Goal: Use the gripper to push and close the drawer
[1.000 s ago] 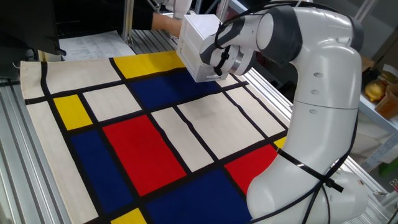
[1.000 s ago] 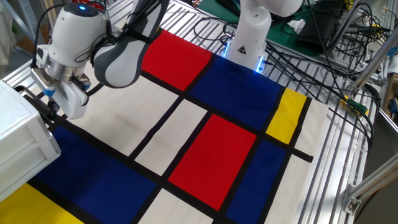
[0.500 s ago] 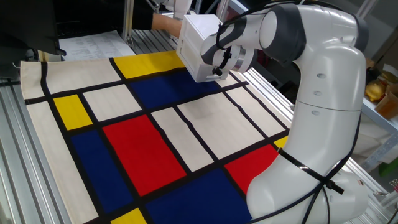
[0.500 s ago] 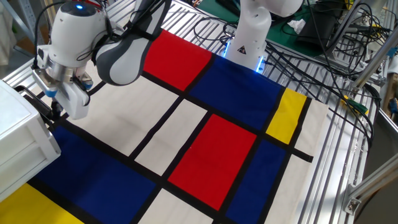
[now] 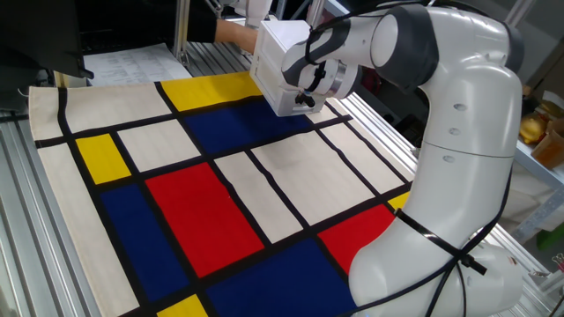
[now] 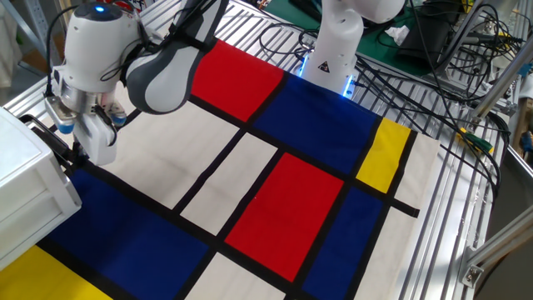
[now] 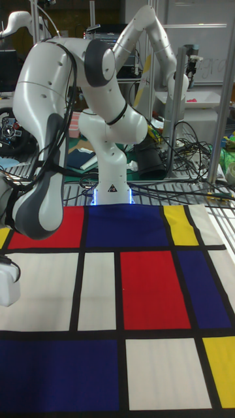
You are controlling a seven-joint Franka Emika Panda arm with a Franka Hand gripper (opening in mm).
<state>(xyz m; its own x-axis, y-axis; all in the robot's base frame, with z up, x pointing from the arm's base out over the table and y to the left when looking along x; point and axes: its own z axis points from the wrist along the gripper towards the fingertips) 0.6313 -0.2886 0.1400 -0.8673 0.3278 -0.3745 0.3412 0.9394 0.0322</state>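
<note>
Broadly, a colour-block cloth of red, blue, yellow and cream panels with black bands (image 6: 283,208) covers the table beneath the gripper. The white-and-grey jointed robot arm (image 5: 458,132) arches over it. Directly ahead of the gripper stands the small white box cabinet (image 6: 29,179); its white drawer (image 5: 282,84) front appears flush with the cabinet face. The white gripper with a blue mark and short dark fingers (image 6: 73,157) sits against that front, the black handle between them. Finger spacing: cannot tell, the tips are hidden. A tangle of black cables (image 6: 433,50) lies well behind the gripper.
</note>
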